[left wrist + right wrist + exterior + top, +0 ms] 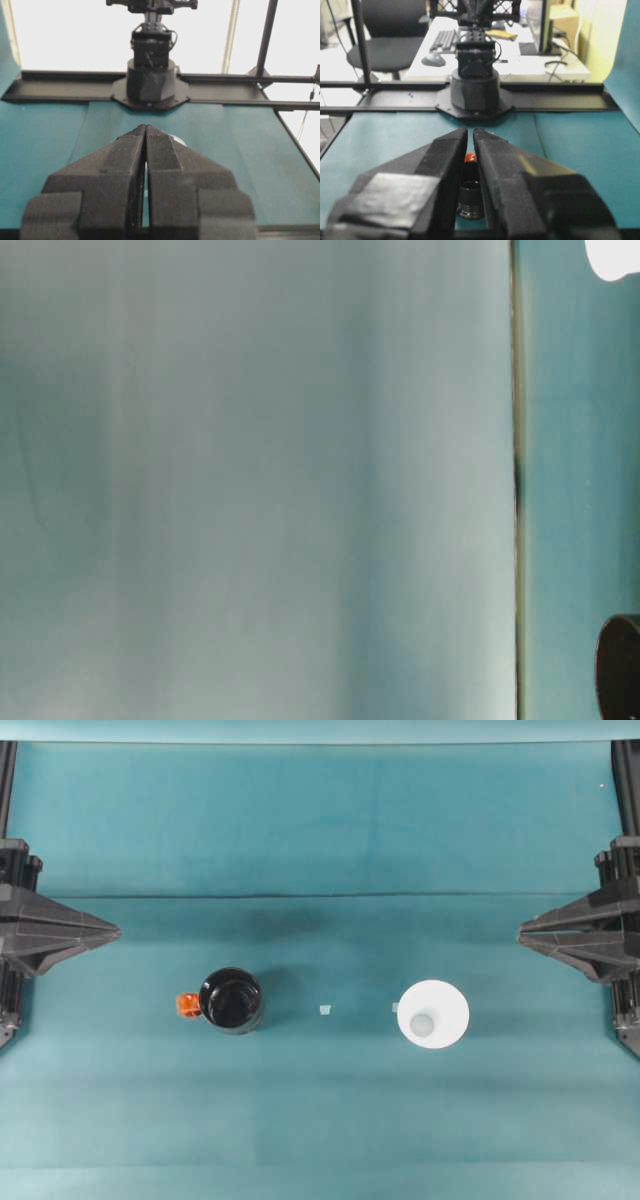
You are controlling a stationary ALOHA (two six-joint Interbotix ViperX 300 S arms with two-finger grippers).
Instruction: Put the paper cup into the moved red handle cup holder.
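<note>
Item: paper cup (433, 1013), white, standing rim-up on the right half of the teal tabletop (320, 830), untouched. Item: red handle cup holder (231, 1000), glossy black, upright on the left half, its handle pointing away from the cup; the two stand well apart, with two small pale markers (325, 1010) on the cloth between them. Left tool (112, 931): parked at the left edge, fingers pressed together with only a hairline seam in its wrist view, holding nothing, touching nothing. Right tool (525, 931): parked at the right edge, fingers nearly together with a narrow slit through which the holder is glimpsed, holding nothing, touching nothing. Risks, as judged: neither tool can take the cup until it is spread wider than the cup wall, so an approach as they stand would push or topple the light cup. A hard pinch on the thin paper rim could crush it. The holder looks about as wide as the cup, so an off-centre lowering may catch on its rim, tip it, or leave the cup perched askew. Task status: not begun.
</note>
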